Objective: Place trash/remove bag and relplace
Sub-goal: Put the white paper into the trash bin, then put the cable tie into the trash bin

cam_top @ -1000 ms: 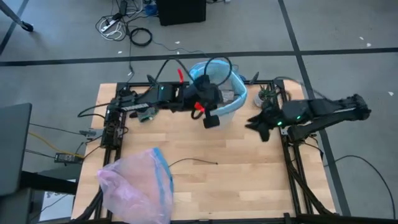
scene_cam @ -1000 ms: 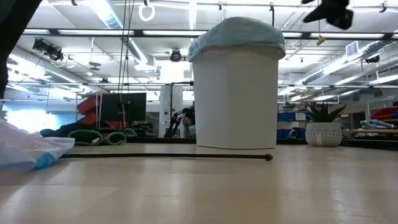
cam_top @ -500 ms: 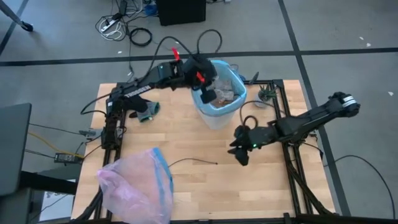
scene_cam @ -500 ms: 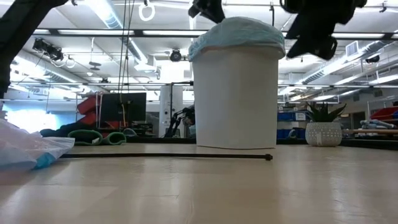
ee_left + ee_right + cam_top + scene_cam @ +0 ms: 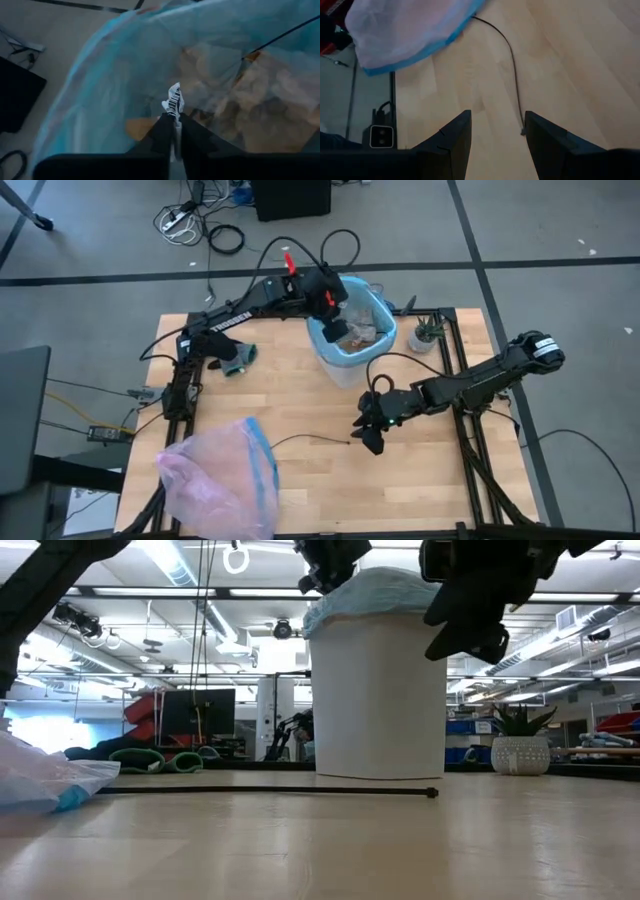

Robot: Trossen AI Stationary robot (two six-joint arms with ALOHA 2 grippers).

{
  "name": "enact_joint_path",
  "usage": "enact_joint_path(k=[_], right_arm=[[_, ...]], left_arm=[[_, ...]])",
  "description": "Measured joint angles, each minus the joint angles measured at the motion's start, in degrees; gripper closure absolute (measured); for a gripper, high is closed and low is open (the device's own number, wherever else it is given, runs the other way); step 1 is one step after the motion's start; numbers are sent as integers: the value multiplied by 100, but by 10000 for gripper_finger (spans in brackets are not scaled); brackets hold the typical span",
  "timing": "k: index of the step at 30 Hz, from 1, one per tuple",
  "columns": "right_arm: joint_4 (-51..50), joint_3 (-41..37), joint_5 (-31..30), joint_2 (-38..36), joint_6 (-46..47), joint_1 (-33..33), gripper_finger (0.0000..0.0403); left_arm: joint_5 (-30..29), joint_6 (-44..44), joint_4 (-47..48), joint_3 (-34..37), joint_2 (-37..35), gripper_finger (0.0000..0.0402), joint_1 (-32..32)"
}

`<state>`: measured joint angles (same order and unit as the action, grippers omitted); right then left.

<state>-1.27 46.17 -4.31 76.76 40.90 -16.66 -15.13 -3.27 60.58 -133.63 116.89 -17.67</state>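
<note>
Light-blue bag (image 5: pixel 352 348) lines the white bin (image 5: pixel 380 700), trash (image 5: pixel 362 330) piled inside. Left gripper (image 5: pixel 173 131) hangs over the opening, pinching a white scrap (image 5: pixel 173 100). Right gripper (image 5: pixel 495 131) sits part open, empty, above a cable tie on the table (image 5: pixel 420 480).

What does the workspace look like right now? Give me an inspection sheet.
Surface: wooden table, mostly bare.
Job's things: white bin lined with light-blue bag, brown trash inside; thin dark cable tie lying on the table.
Clutter: pale pink bag with blue band at the near left corner; small potted plant beside the bin.
Grippers: left pincer over the bin's opening, pinching a small white scrap; right pincer open, above the cable tie's end.
Cables: coils on the floor beyond the table.
Surroundings: grey floor, workshop room behind.
</note>
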Motion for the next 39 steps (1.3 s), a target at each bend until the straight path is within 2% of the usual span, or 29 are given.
enact_joint_path(k=[9, 14, 21, 25, 28, 34, 39], right_arm=[[0, 0, 61, 7, -310, 37, 232], [-154, 2, 40, 3, -919, 68, 232], [-313, 4, -349, 58, -1790, 70, 232], [-207, 10, -310, 353, -2247, 92, 232], [-79, 9, -66, 768, -2353, 90, 232], [234, 106, 93, 1642, -2306, -75, 232], [555, 177, 109, 2117, -2128, -203, 232]], left_arm=[[194, 73, 48, 3, 82, 210, 11], [229, 234, 199, -128, 10, 163, 72], [249, -201, 517, -124, -794, 168, 340], [282, -496, 883, -126, -1410, 178, 564], [386, -524, 1309, -126, -1780, 183, 772], [384, -26, 2053, -126, -2287, 189, 1204], [279, 512, 2358, -121, -2389, 189, 1515]])
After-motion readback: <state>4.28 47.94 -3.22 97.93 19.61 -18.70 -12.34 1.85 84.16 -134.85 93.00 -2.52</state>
